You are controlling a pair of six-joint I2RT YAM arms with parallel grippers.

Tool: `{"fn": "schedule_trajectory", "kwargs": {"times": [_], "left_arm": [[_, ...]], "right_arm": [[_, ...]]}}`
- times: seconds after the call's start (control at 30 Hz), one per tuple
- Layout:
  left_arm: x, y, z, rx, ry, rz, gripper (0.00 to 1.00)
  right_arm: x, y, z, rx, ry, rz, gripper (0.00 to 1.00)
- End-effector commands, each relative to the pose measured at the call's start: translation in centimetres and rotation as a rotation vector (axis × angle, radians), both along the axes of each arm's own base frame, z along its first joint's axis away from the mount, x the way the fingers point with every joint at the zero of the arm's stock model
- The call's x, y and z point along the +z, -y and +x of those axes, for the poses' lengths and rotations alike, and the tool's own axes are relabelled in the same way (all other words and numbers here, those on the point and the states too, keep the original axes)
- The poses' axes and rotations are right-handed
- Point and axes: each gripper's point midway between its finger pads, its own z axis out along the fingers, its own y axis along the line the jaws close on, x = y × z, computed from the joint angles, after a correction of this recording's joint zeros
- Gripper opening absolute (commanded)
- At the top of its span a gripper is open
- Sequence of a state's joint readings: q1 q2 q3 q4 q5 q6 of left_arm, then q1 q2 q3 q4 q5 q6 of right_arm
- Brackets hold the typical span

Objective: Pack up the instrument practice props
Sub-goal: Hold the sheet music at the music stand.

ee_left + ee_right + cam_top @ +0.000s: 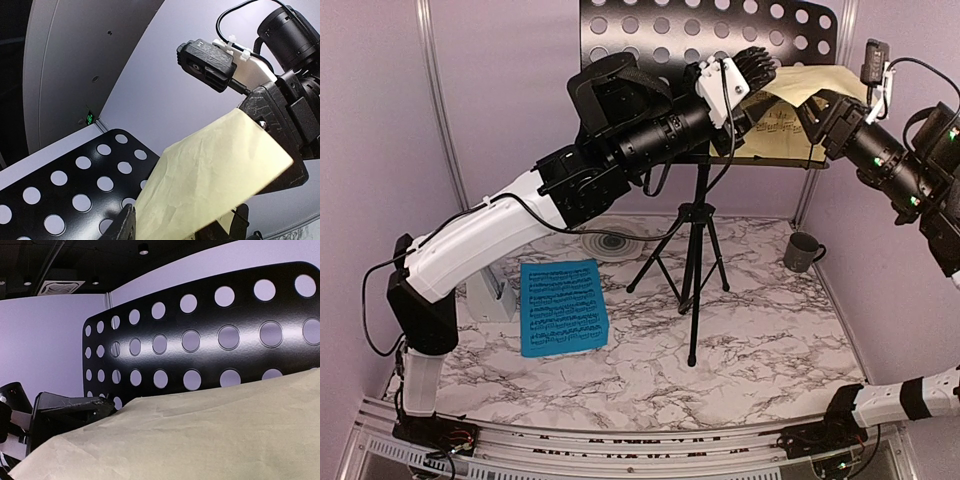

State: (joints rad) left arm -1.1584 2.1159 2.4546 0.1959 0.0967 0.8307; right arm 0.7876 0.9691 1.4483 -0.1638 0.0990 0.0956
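Observation:
The black hole-punched music stand (650, 25) (60, 195) (200, 360) rises on tripod legs at the back of the table. A yellow sheet-music page (790, 120) (210, 170) (200, 440) rests on its ledge, its top edge pulled forward. My right gripper (817, 112) is part open at the page's right side; in the right wrist view the page hides my own fingers. My left gripper (760, 75) (181, 225) stands with jaws apart around the bowed page. A blue page (563, 307) lies flat on the table. The white metronome (492, 295) shows partly behind my left arm.
A dark mug (803, 251) stands at the right back near the wall. A round grey disc (615, 240) lies behind the tripod legs (692, 270). Purple walls close in on three sides. My left arm (500, 235) stretches across above the blue page.

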Motion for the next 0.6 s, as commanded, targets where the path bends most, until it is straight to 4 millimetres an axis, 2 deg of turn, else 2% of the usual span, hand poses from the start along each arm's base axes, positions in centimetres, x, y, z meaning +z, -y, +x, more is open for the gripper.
{"fn": "schedule_trajectory", "kwargs": {"times": [0.0,0.07,0.17,0.37,0.57], "left_arm": [[0.9,-0.4,0.4,0.020,0.014,-0.037,0.29],[1.8,-1.0,0.9,0.053,0.003,-0.091,0.12],[3.2,-2.2,1.1,0.077,-0.002,-0.159,0.00],[5.4,-3.9,0.4,0.046,-0.029,-0.241,0.00],[5.7,-4.0,0.2,0.050,-0.032,-0.260,0.00]], "right_arm": [[0.8,0.7,-0.2,-0.022,0.013,0.004,0.52],[0.5,0.9,0.2,-0.046,-0.001,0.002,0.52],[0.0,2.1,1.0,-0.123,-0.026,-0.003,0.51],[-0.5,4.2,1.8,-0.250,-0.054,-0.007,0.50],[-1.1,5.3,2.7,-0.329,-0.086,-0.020,0.50]]}}
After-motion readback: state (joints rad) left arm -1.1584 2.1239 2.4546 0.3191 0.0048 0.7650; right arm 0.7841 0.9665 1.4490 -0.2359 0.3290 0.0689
